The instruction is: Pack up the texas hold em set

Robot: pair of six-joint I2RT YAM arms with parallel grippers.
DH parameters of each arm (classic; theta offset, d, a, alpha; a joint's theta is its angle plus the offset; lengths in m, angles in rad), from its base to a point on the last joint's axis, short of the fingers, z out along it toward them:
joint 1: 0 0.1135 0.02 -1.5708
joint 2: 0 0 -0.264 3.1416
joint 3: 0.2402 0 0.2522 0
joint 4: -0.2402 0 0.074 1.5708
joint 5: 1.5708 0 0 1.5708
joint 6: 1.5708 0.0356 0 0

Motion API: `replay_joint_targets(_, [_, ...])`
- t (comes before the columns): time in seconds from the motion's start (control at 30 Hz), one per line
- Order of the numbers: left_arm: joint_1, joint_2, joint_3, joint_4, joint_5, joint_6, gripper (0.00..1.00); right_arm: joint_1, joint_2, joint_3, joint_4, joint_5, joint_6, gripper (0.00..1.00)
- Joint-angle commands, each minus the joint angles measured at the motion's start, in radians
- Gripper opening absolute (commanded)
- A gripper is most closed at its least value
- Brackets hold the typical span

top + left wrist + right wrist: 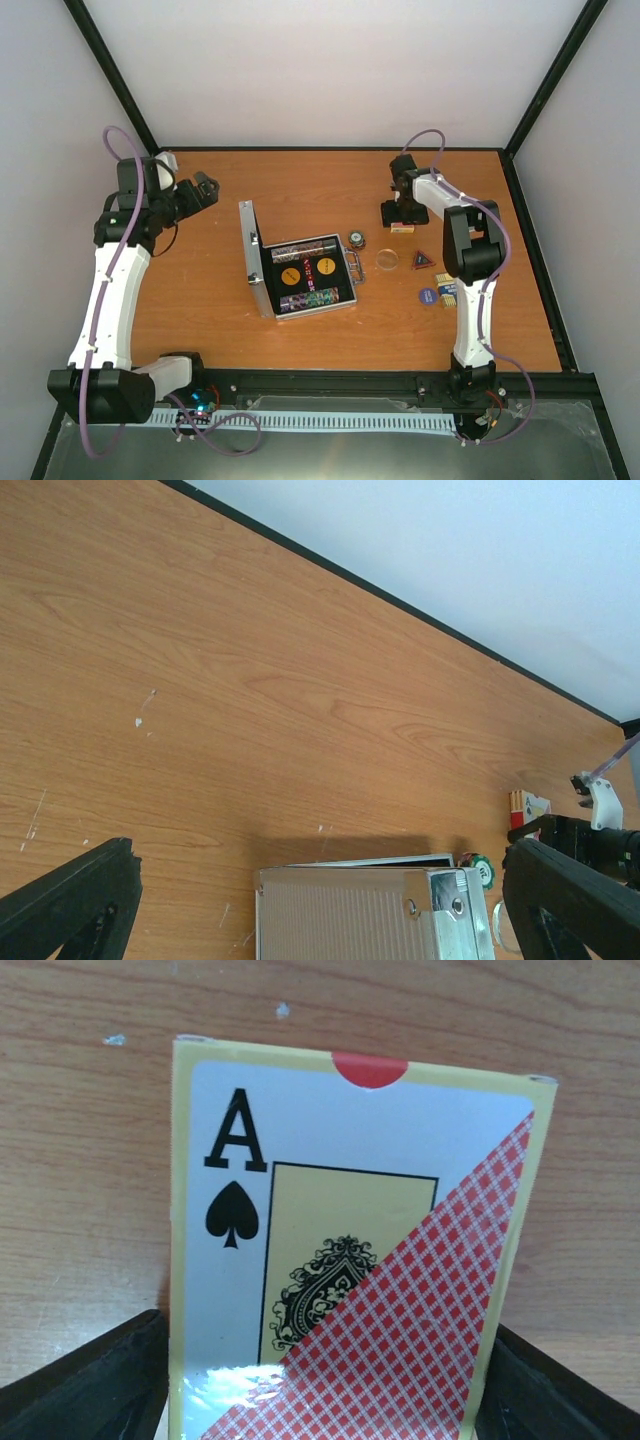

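Observation:
The silver case (300, 272) lies open mid-table with its lid (247, 255) standing upright on the left; chips and two yellow discs sit in its black lining. My right gripper (397, 212) is closing on the red card deck (403, 228) at table level, behind and to the right of the case. In the right wrist view the deck (360, 1250) shows its ace of spades face between both fingers (80, 1390). My left gripper (205, 190) is open and empty, behind and left of the lid. In the left wrist view its jaws stand wide apart above the ribbed lid back (360, 915).
Right of the case lie a chip stack (356, 239), a clear round button (387, 261), a triangular button (422, 260), a blue round button (427, 296) and the blue deck (447, 291). Black frame rails border the table. The green chip (483, 868) shows beside the lid.

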Motion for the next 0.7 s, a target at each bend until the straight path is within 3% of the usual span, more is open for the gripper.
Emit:
replay_joint_targets(0.0, [-0.002, 0.011, 0.045, 0.039, 0.028, 0.016, 1.0, -0.032, 0.025, -0.026, -0.005, -0.04, 0.031, 0.8])
replay_joint_targets(0.13, [-0.003, 0.017, 0.048, 0.051, 0.022, 0.015, 1.0, -0.049, 0.009, -0.052, 0.007, -0.077, 0.054, 0.78])
replay_joint_targets(0.47, [-0.003, 0.004, 0.016, 0.075, 0.006, 0.026, 1.0, -0.061, -0.017, -0.058, -0.009, -0.106, 0.043, 0.63])
replay_joint_targets(0.67, [-0.003, -0.015, -0.015, 0.09, 0.013, 0.028, 1.0, -0.061, -0.098, -0.107, -0.031, -0.109, 0.035, 0.6])
